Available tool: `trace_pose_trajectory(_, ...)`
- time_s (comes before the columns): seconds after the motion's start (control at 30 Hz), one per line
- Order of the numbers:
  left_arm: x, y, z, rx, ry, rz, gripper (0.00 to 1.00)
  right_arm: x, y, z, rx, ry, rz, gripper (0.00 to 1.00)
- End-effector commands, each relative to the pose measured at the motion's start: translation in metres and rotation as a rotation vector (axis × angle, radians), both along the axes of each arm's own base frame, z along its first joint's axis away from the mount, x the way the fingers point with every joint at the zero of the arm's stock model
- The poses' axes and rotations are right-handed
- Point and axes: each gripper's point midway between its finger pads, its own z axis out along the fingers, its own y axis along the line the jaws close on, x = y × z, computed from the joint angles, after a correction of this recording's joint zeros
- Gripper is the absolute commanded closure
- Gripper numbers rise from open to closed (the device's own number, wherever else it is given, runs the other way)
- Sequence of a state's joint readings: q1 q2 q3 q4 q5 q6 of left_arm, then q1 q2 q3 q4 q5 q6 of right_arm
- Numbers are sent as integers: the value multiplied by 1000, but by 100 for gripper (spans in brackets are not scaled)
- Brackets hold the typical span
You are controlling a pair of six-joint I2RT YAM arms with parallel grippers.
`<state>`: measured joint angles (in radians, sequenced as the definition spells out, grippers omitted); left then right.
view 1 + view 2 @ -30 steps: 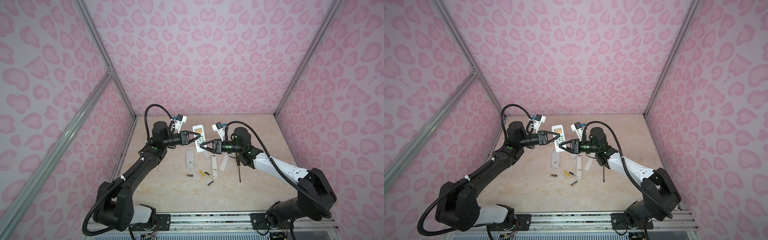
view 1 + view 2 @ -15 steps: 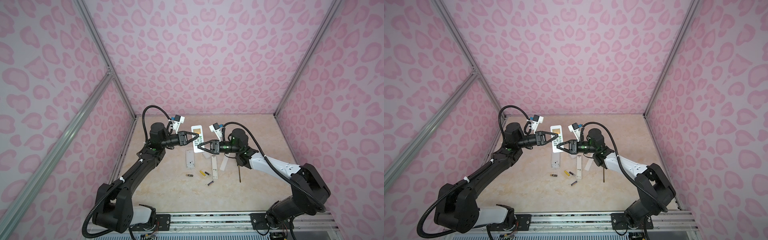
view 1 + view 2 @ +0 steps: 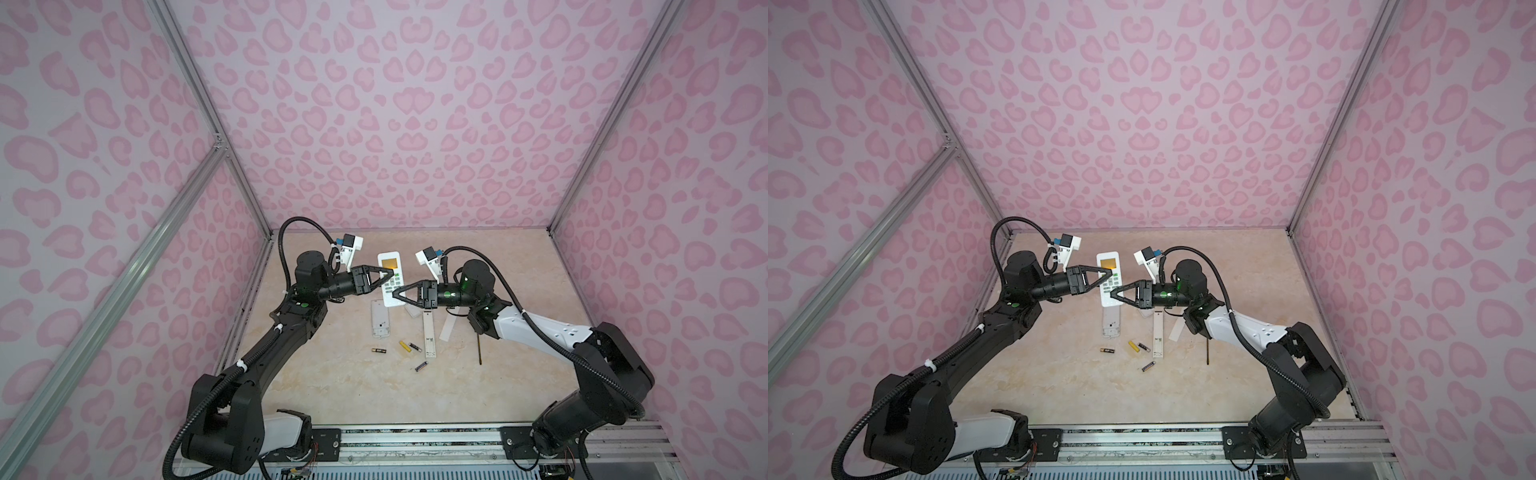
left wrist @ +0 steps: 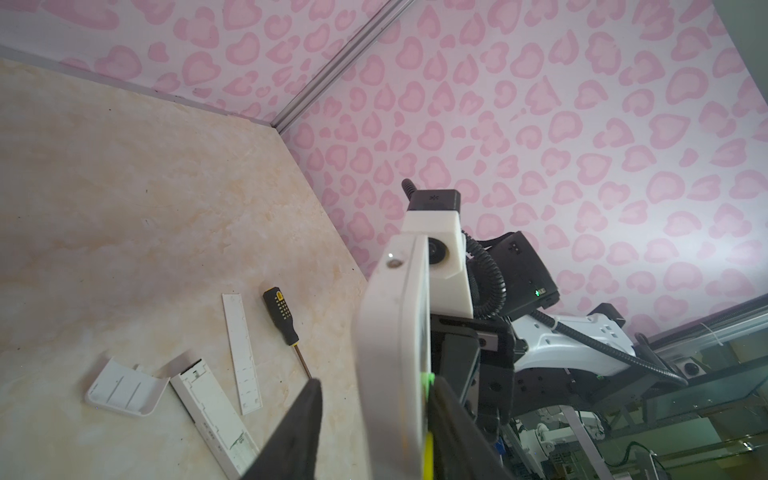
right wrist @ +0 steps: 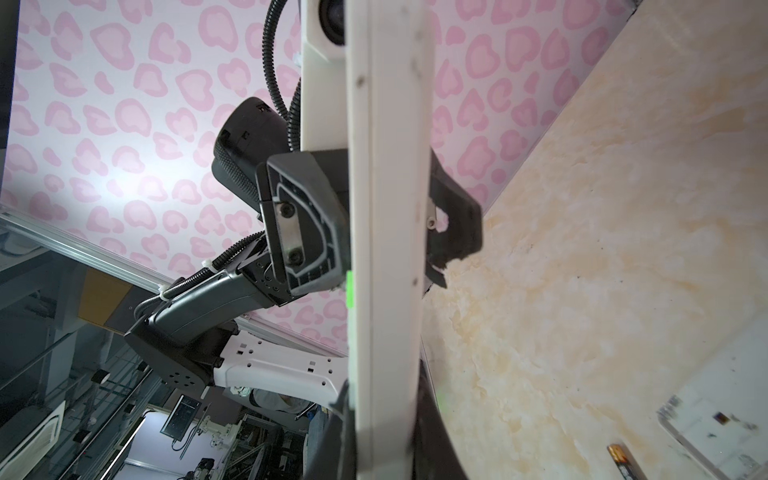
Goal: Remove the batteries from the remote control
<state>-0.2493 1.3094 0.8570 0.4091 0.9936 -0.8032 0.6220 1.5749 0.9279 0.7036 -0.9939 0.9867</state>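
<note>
Remote control [image 3: 395,281] held above desk [image 3: 332,386].
Right jaws clenched on its button end; left jaws released, straddling it near the display. Four batteries [image 3: 404,346] lie on desk nearby.

White remote [image 3: 389,262] occupied the gap between left claw [image 3: 390,273] and right claw [image 3: 395,292]. Under and near both claws the table [image 3: 353,386] carried opened remotes [image 3: 380,320], covers [image 3: 446,330], batteries [image 3: 378,350] and a screwdriver [image 3: 480,349]. Room stood free above each claw and beyond both toward the back wall [image 3: 407,124].
</note>
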Motion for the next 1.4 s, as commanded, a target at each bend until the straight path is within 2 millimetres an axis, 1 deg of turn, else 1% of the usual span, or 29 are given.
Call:
trace_pose_trajectory(0.0,-2,2,6,4,-30,2,49,5,-1,3,-14,-58,-30,92)
trace_pose_trajectory(0.1,-2,6,8,9,-39,17,41,8,-4,-6,-79,-72,-59,94)
trace_pose_trajectory(0.17,2,12,5,15,-35,49,37,14,-8,-18,-164,-83,-102,96)
trace_pose_trajectory(0.23,6,18,4,20,-25,80,37,19,-14,-30,-262,-105,-143,98)
trace_pose_trajectory(0.3,9,25,0,23,1,109,38,22,-21,-45,-397,-145,-182,99)
trace_pose_trajectory(0.4,14,36,-9,31,63,169,40,28,-33,-65,-616,-221,-236,100)
trace_pose_trajectory(0.47,17,44,-15,41,107,221,42,33,-42,-75,-726,-254,-273,100)
trace_pose_trajectory(0.53,19,50,-20,48,150,275,42,36,-49,-80,-815,-299,-308,100)
trace_pose_trajectory(0.6,21,59,-31,71,225,343,42,37,-54,-84,-902,-366,-337,100)
trace_pose_trajectory(0.7,23,73,-50,103,337,461,42,36,-55,-80,-1003,-471,-357,100)
trace_pose_trajectory(0.8,19,79,-69,100,434,538,42,29,-57,-74,-1128,-605,-358,100)
trace_pose_trajectory(0.87,15,76,-78,113,474,556,42,26,-62,-74,-1203,-692,-379,100)
trace_pose_trajectory(1.03,11,64,-91,123,565,565,40,21,-72,-88,-1312,-824,-452,100)
trace_pose_trajectory(1.07,11,60,-92,117,583,561,39,19,-72,-91,-1334,-852,-454,100)
trace_pose_trajectory(1.17,14,53,-89,124,614,535,37,20,-75,-92,-1390,-927,-507,100)
trace_pose_trajectory(1.27,16,46,-87,122,648,515,36,20,-72,-92,-1404,-970,-536,100)
trace_pose_trajectory(1.37,14,41,-93,105,705,512,36,13,-63,-92,-1417,-1053,-541,100)
